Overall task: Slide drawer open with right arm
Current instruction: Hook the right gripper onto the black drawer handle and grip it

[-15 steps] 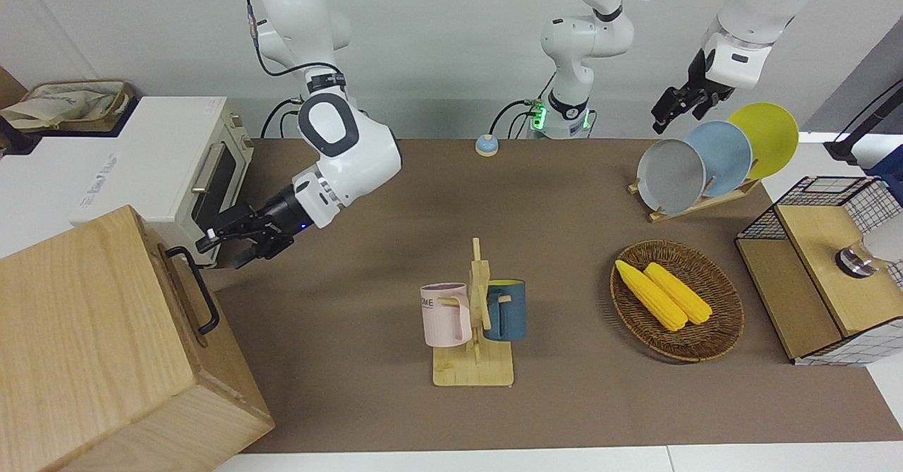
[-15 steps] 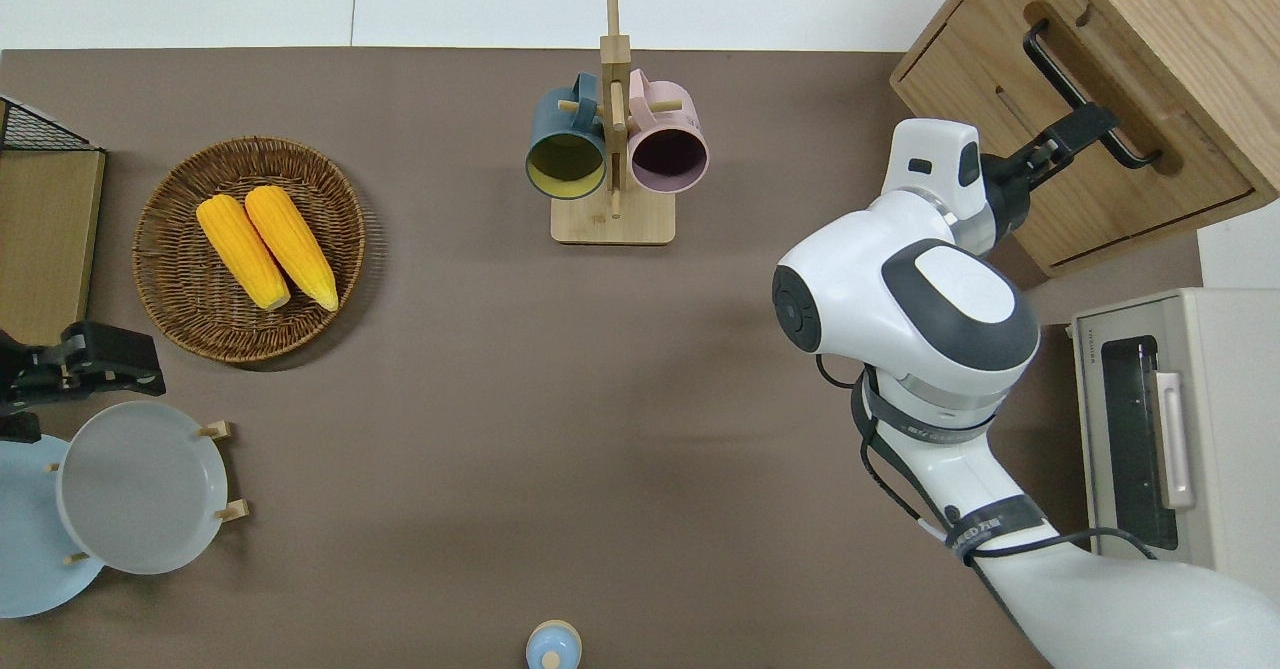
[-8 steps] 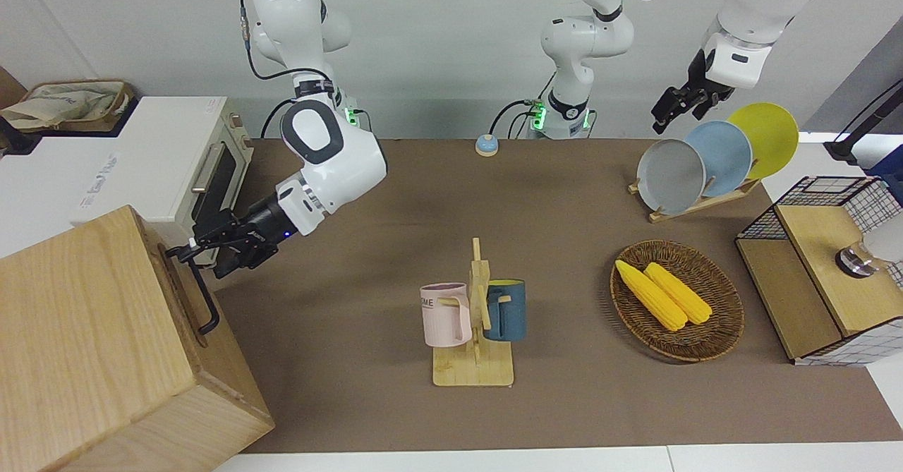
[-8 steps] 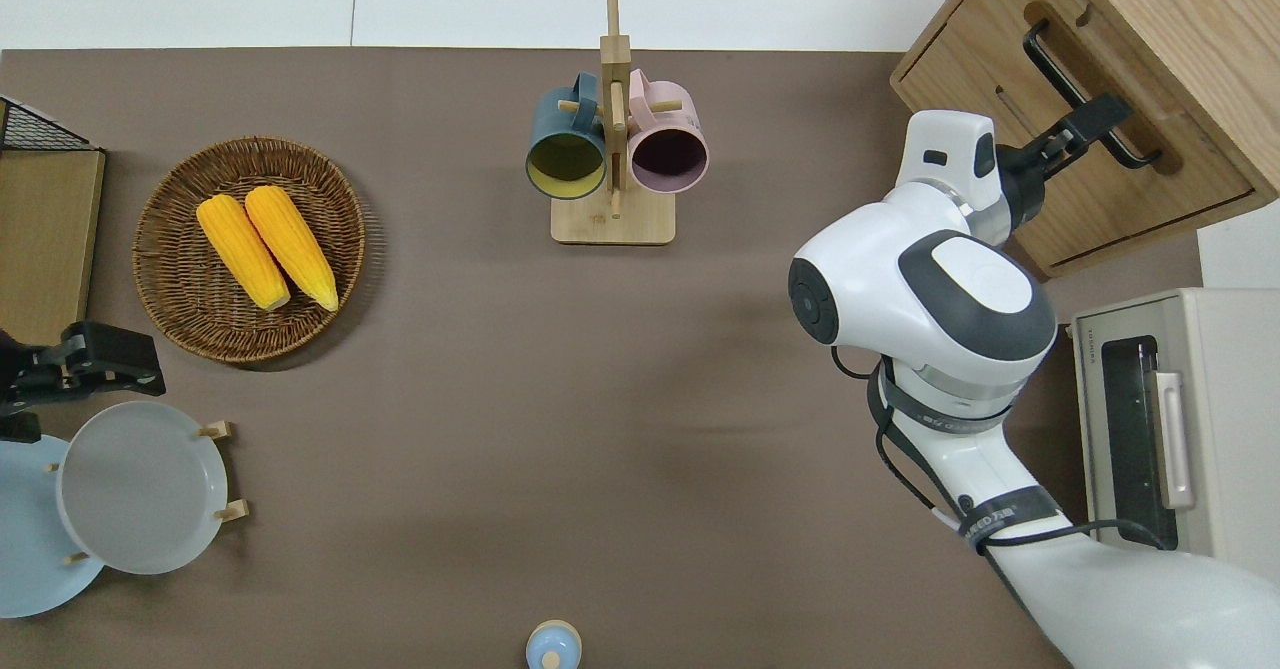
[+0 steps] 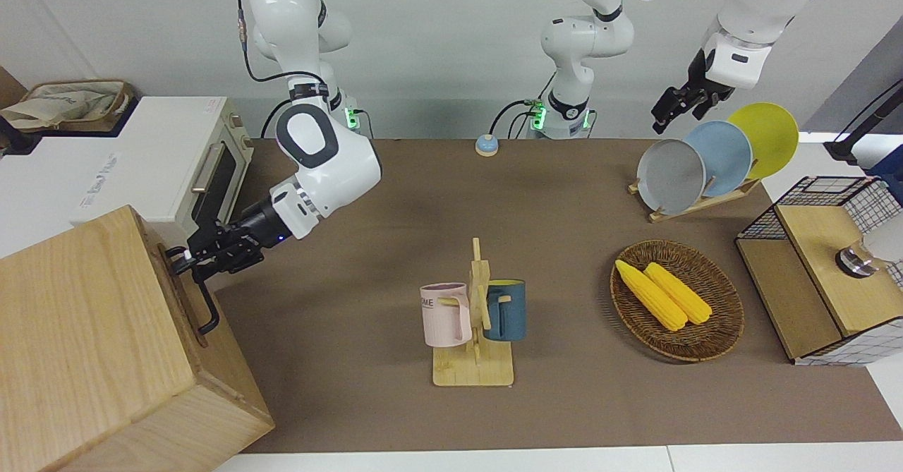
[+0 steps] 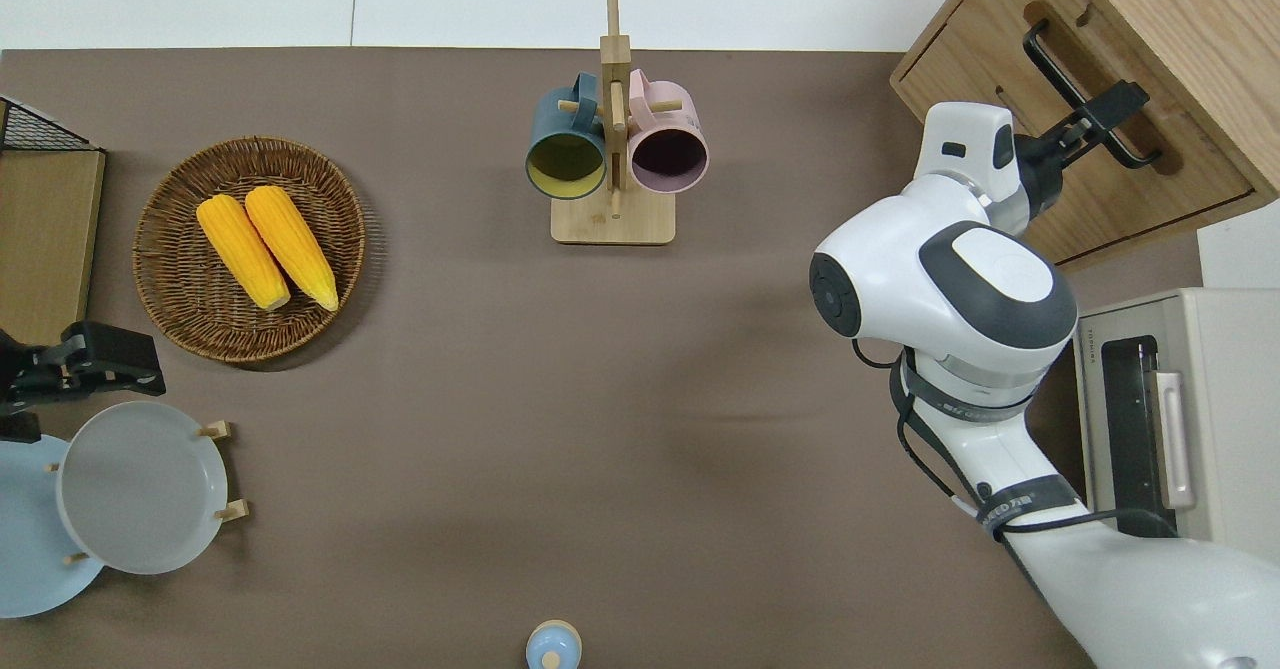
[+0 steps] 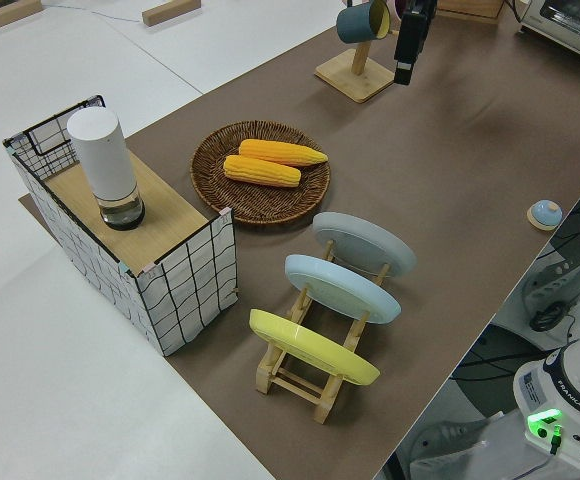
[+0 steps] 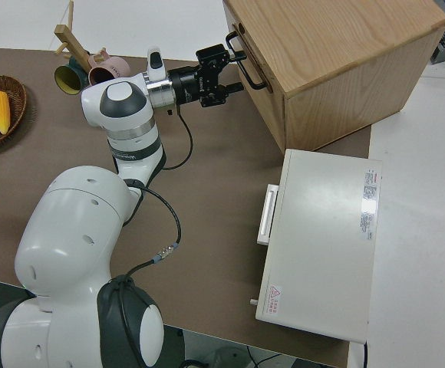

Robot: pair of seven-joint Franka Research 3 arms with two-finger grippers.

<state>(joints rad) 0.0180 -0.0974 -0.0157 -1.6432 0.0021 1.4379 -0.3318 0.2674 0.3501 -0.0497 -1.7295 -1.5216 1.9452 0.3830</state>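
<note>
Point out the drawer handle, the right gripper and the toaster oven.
drawer handle (image 6: 1070,89): overhead view, on the black bar's middle.
right gripper (image 6: 1118,114): overhead view, at its fingertips, by the handle.
toaster oven (image 8: 326,238): right side view, on its white top panel.

The cabinet (image 6: 1170,9) is pale, matt wood with visible grain; its drawer (image 6: 1075,164) carries a black metal handle (image 6: 1060,64) (dull sheen). Beside the cabinet, the right arm (image 6: 950,289) looks like glossy white plastic. The counter (image 6: 450,429) is matt brown.
</note>
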